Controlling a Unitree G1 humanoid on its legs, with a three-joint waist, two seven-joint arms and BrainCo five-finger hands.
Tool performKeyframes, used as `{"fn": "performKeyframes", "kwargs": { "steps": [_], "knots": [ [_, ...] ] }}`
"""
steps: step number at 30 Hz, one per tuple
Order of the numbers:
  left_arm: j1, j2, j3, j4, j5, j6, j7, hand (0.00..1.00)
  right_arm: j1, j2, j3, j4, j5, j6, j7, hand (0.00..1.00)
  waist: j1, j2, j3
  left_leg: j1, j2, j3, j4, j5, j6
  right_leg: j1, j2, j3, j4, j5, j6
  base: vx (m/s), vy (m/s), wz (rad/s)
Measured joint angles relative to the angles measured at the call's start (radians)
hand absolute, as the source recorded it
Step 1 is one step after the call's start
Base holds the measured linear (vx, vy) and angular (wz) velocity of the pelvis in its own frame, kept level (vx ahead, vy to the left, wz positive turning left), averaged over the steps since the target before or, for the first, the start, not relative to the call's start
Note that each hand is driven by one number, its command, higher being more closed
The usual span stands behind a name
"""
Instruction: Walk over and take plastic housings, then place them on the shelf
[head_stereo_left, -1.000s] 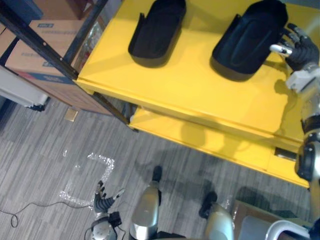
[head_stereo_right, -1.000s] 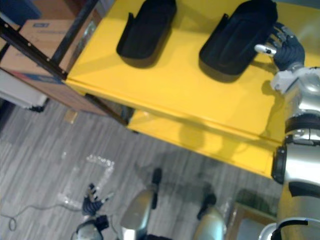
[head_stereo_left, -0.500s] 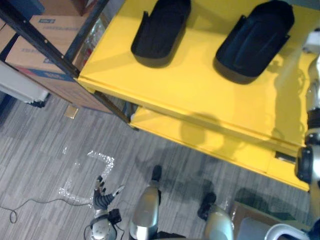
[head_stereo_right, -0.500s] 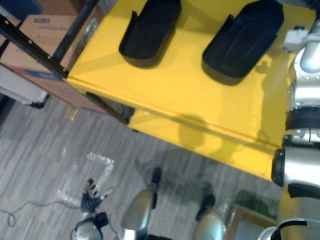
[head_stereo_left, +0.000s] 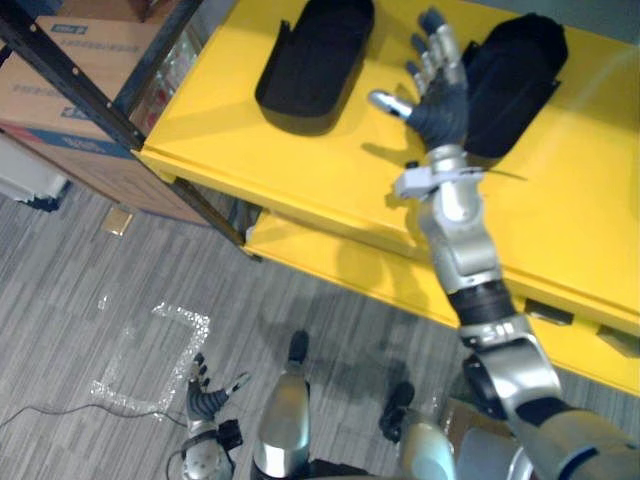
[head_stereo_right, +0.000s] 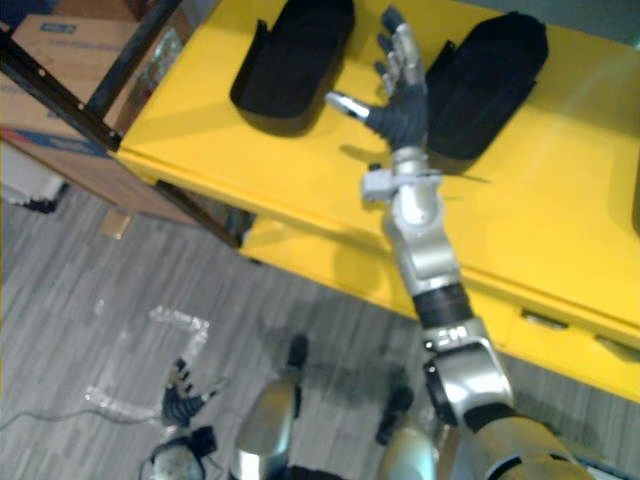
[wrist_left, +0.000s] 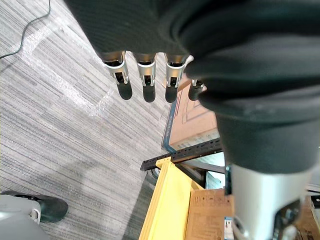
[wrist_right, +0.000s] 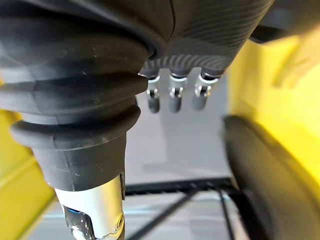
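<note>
1. Presently the right hand (head_stereo_left: 440, 97) is raised over the top of the yellow shelf (head_stereo_left: 300, 165), its fingers (head_stereo_left: 441, 45) straight and fanned wide, its thumb (head_stereo_left: 388, 101) stuck out to the side, holding nothing.
2. Two black plastic housings lie on that shelf, one on each side of the spread fingers.
3. On the thumb's side lies the left housing (head_stereo_left: 315, 55), apart from the thumb tip, hollow side up.
4. On the far side of the fingers from the thumb lies the right housing (head_stereo_left: 515, 75), just beside the hand; the head views cannot settle whether the two touch.
5. From the right wrist, a dark curved housing edge (wrist_right: 260, 175) shows beside and beyond the straight fingertips, with yellow surface around it.
6. Below the top board a lower shelf (head_stereo_left: 370, 265) of the same yellow juts out.
7. The left hand (head_stereo_left: 205, 398) hangs low over the grey carpet floor (head_stereo_left: 90, 280), fingers loosely spread and holding nothing.
8. Just beyond those fingertips a pale tape outline (head_stereo_left: 150, 360) marks the carpet.
9. From the left wrist, the straight fingers (wrist_left: 146, 82) point down at the carpet, with a cardboard box (wrist_left: 197, 117) past them.
</note>
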Motion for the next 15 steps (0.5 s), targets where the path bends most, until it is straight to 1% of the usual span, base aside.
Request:
{"fn": "performKeyframes", "kwargs": {
  "steps": [3, 6, 9, 13, 15],
  "knots": [
    [0.0, 0.0, 0.0, 0.0, 0.0, 0.0, 0.002, 0.0, 0.0, 0.013, 0.005, 0.02, 0.004, 0.003, -0.007, 0.0, 0.0, 0.0, 0.0, -0.001, 0.0, 0.0, 0.0, 0.0, 0.0, 0.0, 0.001, 0.0, 0.0, 0.0, 0.0, 0.01, -0.007, 0.0],
    [0.0, 0.0, 0.0, 0.0, 0.0, 0.0, 0.003, 0.0, 0.0, 0.029, 0.005, 0.042, 0.041, 0.004, -0.021, 0.0, 0.0, -0.002, 0.0, 0.0, 0.001, 0.0, -0.002, 0.0, 0.0, 0.0, 0.003, 0.0, -0.001, 0.0, 0.0, 0.0, 0.0, 0.0],
    [0.0, 0.0, 0.0, 0.0, 0.0, 0.0, 0.004, 0.0, 0.006, 0.049, 0.006, 0.064, 0.044, 0.007, -0.025, 0.0, -0.001, -0.012, -0.001, 0.0, 0.002, 0.0, -0.003, 0.0, -0.001, 0.0, 0.005, 0.001, -0.002, 0.001, -0.001, 0.0, 0.0, 0.0],
    [0.0, 0.0, 0.0, 0.0, 0.0, 0.002, 0.004, 0.0, 0.017, 0.063, 0.008, 0.082, 0.047, 0.027, -0.03, 0.0, -0.001, -0.032, -0.001, -0.001, 0.002, -0.001, -0.005, 0.0, -0.001, 0.0, 0.005, 0.0, -0.004, 0.002, 0.0, 0.0, 0.0, 0.0],
    [-0.001, 0.0, 0.0, 0.0, 0.0, 0.002, 0.005, 0.0, 0.023, 0.066, 0.008, 0.082, 0.047, 0.029, -0.047, 0.0, -0.001, -0.035, -0.002, -0.001, 0.001, -0.001, -0.008, 0.0, -0.001, 0.0, 0.005, 0.001, -0.007, 0.003, 0.0, 0.0, 0.0, 0.0]
  ]
}}
